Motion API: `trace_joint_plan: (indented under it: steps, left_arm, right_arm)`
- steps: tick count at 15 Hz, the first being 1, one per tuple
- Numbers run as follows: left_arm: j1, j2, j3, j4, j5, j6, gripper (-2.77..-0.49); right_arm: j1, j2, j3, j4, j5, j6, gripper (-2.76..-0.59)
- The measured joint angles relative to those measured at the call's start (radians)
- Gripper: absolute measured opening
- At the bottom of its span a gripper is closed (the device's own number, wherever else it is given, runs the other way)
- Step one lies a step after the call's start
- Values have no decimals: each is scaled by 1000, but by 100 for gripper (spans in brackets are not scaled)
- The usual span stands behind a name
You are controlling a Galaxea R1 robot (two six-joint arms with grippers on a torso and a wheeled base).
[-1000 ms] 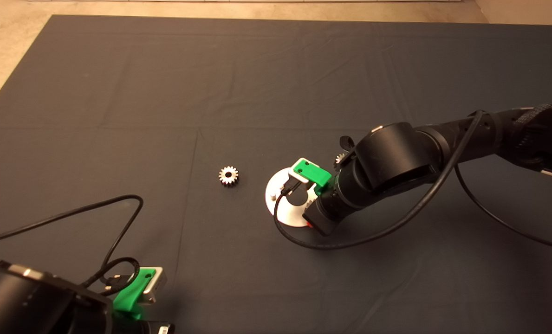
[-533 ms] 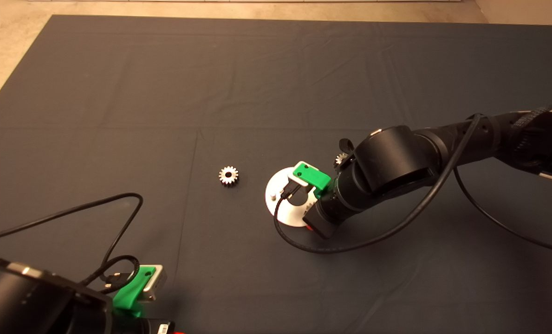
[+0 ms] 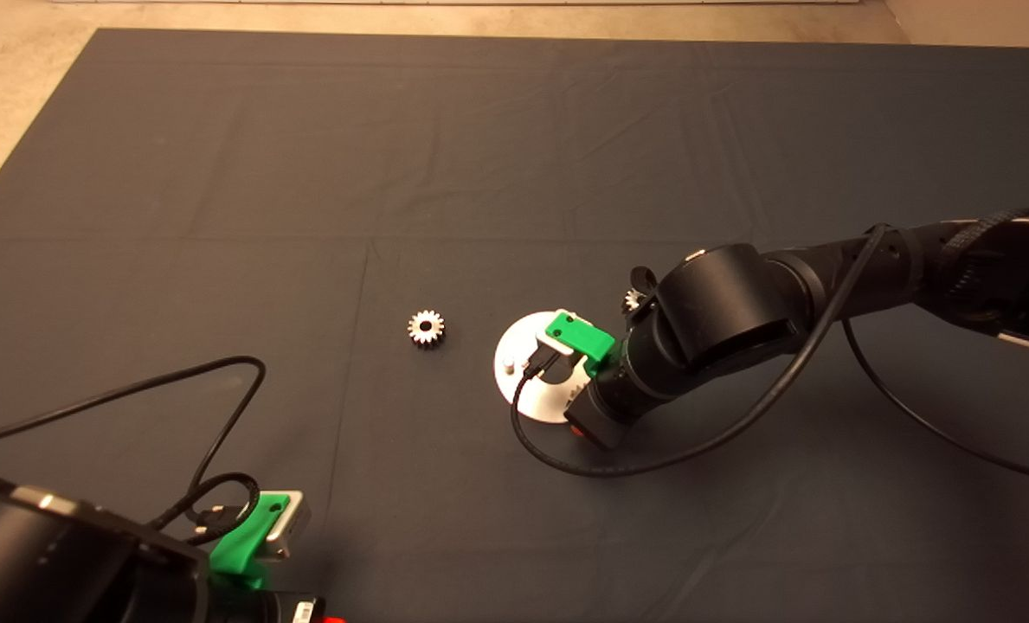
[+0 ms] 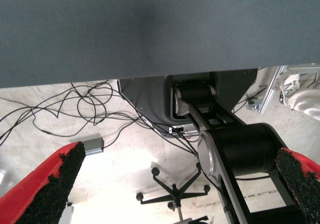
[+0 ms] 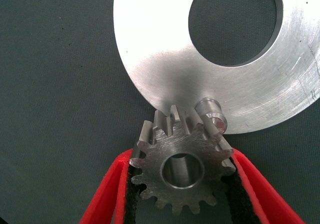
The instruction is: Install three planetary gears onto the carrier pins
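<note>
A shiny round disc [image 3: 527,381] with a large centre hole lies on the dark mat; one pin [image 3: 509,367] shows on its left part. My right gripper [image 5: 182,184] is shut on a silvery gear [image 5: 182,166] and holds it at the disc's [image 5: 165,69] rim, touching or just short of a pin [image 5: 211,111]. In the head view the right wrist [image 3: 576,422] covers the disc's right side. A second gear [image 3: 427,328] lies flat on the mat, left of the disc. A third gear [image 3: 631,300] peeks out behind the right arm. My left gripper [image 4: 172,184] is open and parked at the lower left.
A black cable [image 3: 618,463] loops from the right wrist over the mat in front of the disc. Another cable [image 3: 133,394] runs across the mat at the lower left. The left wrist view looks past the mat's edge at floor cables and a chair base [image 4: 172,191].
My right gripper, with the gear in it, has shifted a little toward the near edge of the disc. The left arm has stayed parked. The loose gears have not moved.
</note>
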Motion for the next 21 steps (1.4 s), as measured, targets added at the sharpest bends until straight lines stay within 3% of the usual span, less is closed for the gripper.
trace_joint_plan:
  steps: [8, 11, 14, 21]
  left_arm:
    - [0, 0, 0, -1, 0, 0, -49]
    - [0, 0, 0, -1, 0, 0, -49]
    - [0, 0, 0, -3, 0, 0, -49]
    - [-5, 0, 0, -12, 0, 0, -49]
  right_arm:
    - [8, 0, -8, 1, 5, -1, -234]
    - [27, 0, -24, -4, -3, -2, -234]
    - [53, 0, -24, -4, -3, -3, -234]
    - [64, 0, -24, -4, -3, -3, -234]
